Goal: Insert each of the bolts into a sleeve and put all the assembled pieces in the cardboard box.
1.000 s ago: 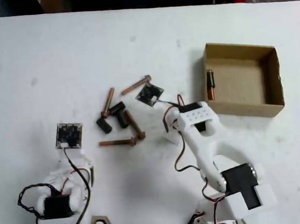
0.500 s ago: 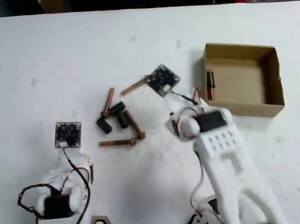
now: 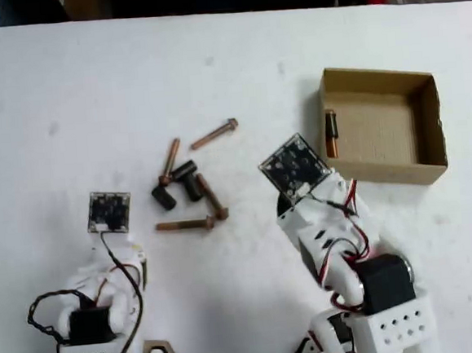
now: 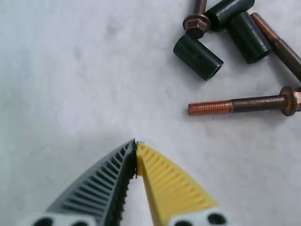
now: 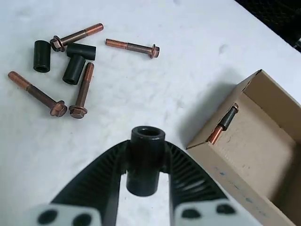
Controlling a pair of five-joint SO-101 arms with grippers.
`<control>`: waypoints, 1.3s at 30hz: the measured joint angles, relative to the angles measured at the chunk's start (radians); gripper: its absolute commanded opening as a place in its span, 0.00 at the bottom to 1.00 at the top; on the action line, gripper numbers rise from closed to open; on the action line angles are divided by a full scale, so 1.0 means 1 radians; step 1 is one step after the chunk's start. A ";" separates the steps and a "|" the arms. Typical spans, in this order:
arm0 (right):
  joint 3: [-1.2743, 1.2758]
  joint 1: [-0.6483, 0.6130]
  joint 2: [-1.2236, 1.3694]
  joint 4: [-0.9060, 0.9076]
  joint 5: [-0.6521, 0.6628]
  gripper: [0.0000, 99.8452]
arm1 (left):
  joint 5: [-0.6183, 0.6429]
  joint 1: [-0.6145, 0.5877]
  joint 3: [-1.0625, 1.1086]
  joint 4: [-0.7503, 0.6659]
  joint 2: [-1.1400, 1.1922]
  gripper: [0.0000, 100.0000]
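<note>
High view: I look straight down on the whole counter (image 3: 89, 73) from well above.
Left wrist: low and close, facing past the left fingers (image 4: 164, 183) to the loose bolts (image 4: 244, 104).
Right wrist: higher, facing past the right fingers (image 5: 188, 179) and their held sleeve (image 5: 146, 160).
Shared: all three give me those bolts; the high and right wrist views share the cardboard box (image 3: 387, 173).

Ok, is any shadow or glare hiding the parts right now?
High view: the table is evenly lit, no glare, and the loose bolts are plain to see. Right wrist view: the cardboard box throws a soft shadow on the table beside it, covering no part; the held sleeve is dark but readable. Left wrist view: faint shadows under the sleeves, nothing hidden.
</note>
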 measured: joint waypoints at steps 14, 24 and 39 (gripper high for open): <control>0.292 0.046 -0.287 -0.123 -0.038 0.02 | -0.545 0.000 0.000 -0.043 0.000 0.02; 0.407 0.098 -0.453 -0.129 -0.092 0.02 | -0.574 0.000 0.000 -0.043 0.000 0.02; 0.595 0.146 -0.551 -0.236 -0.127 0.02 | -0.647 0.000 -0.209 0.035 -0.002 0.02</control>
